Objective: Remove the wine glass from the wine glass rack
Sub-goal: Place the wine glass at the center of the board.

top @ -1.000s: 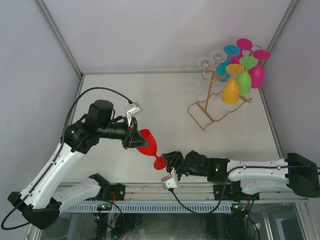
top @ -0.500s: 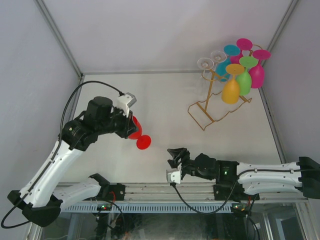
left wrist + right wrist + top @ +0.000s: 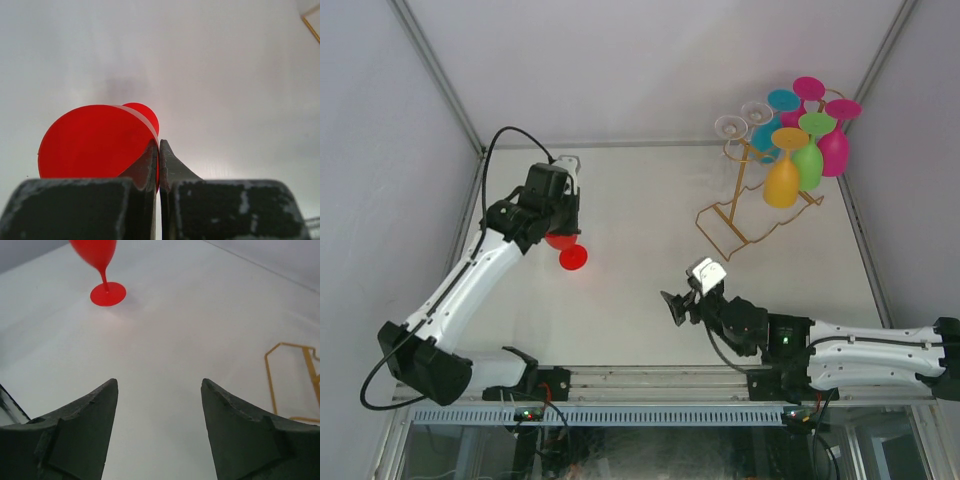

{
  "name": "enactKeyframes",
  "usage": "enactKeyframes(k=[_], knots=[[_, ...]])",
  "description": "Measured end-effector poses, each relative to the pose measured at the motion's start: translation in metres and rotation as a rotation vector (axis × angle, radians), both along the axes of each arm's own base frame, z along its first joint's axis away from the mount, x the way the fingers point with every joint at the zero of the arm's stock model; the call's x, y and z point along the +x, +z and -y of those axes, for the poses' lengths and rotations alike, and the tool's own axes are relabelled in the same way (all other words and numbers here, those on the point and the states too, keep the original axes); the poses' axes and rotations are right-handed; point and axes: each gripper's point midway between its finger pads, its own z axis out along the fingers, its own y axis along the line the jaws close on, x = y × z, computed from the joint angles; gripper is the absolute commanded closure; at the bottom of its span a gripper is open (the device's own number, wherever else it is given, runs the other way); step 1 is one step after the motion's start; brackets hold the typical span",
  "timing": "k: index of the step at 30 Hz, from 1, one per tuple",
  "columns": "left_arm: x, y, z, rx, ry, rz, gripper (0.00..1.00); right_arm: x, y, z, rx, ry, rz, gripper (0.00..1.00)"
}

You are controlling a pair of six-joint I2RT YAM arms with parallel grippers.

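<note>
Two pincers sit left of the gold wire wine glass rack (image 3: 736,200). Nearest, the right pincer (image 3: 672,305) is released, empty. Farther, the left pincer (image 3: 159,142) clenches the upright red translucent wine glass (image 3: 572,257), well apart from the rack, over the white worktop (image 3: 640,200).

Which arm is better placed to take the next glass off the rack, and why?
The right. The right gripper is open and empty, and it sits nearer the wine glass rack. The left gripper is shut on the red wine glass and is farther from the rack.
</note>
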Motion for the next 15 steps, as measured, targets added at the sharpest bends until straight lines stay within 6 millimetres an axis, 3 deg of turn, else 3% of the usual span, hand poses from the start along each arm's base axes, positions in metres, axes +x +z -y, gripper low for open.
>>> enactKeyframes(k=[3, 6, 15], knots=[[0.02, -0.008, -0.014, 0.005, 0.096, 0.001, 1.0, 0.009, 0.01, 0.006, 0.133, -0.121, -0.137, 0.18], [0.036, -0.014, -0.02, 0.002, 0.146, 0.01, 1.0, 0.012, 0.006, 0.012, 0.215, -0.199, -0.239, 0.11], [0.07, -0.051, -0.027, -0.01, 0.243, -0.044, 1.0, 0.021, -0.011, 0.03, 0.354, -0.289, -0.463, 0.1]])
